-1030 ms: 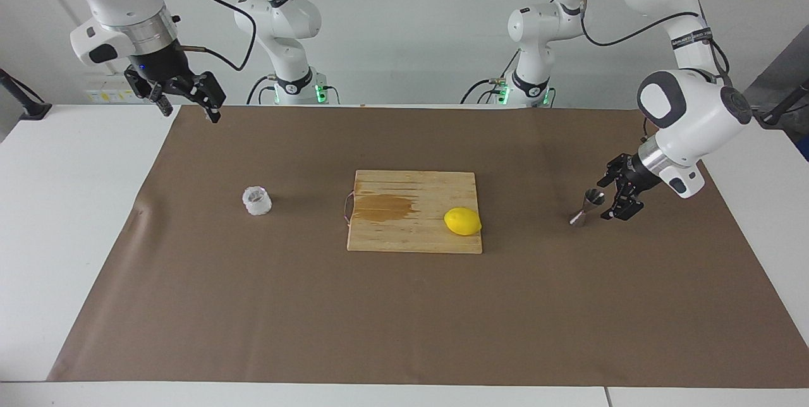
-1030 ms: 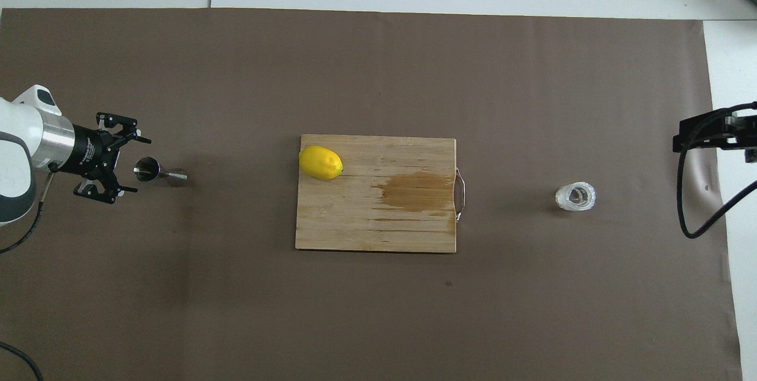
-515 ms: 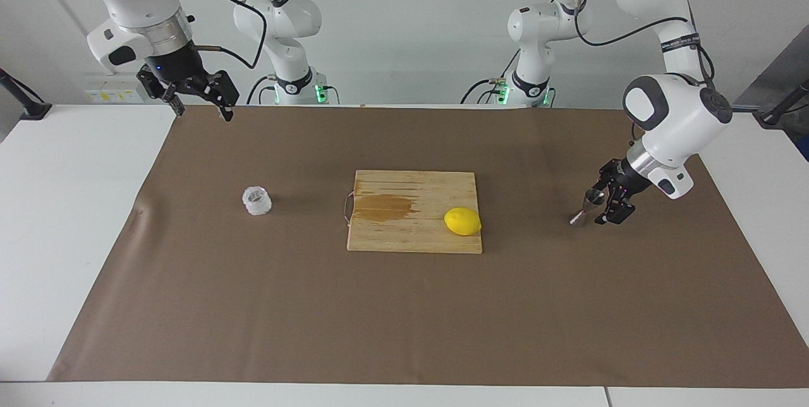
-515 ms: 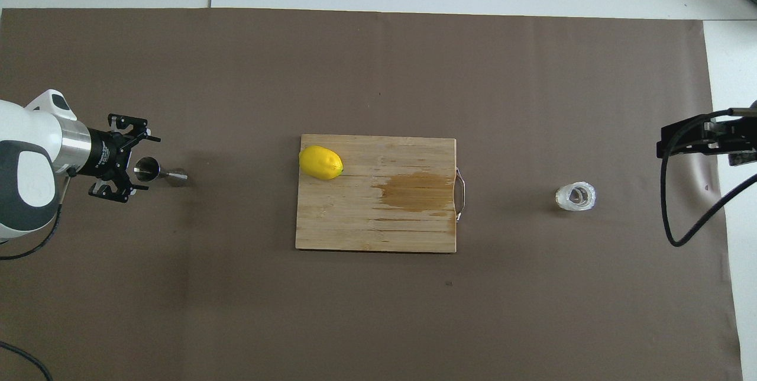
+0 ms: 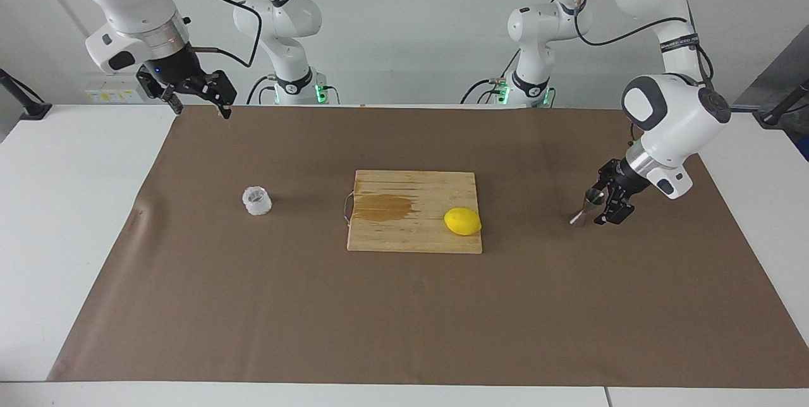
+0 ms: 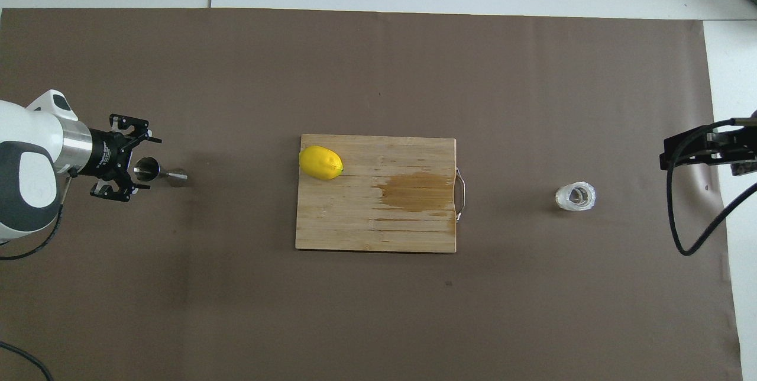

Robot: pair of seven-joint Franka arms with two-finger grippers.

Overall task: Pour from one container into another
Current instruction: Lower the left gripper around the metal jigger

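- The left gripper (image 5: 605, 205) has come in low against the steel jigger (image 5: 588, 206) at the left arm's end of the brown mat (image 5: 404, 318); a second ago it stood just beside the jigger, well spread, and now its fingers flank the upper cone.
- Its fingers are still wide open; they do not yet press the metal.
- The jigger stands upright on the mat, unmoved.
- I judge this to be the reach for the receiving vessel, so pouring has not begun.
- The right gripper (image 5: 197, 95) has drifted a little toward the middle and hangs high over the mat's edge at the right arm's end, fingers spread wide, holding nothing.
- The glass cup (image 5: 256, 200) sits untouched on the mat toward the right arm's end.
- The cutting board (image 5: 414, 239), stained, with 1 lemon (image 5: 462, 221) on it, lies between the 2 vessels.
- No brand, label or writing can be read on the objects.
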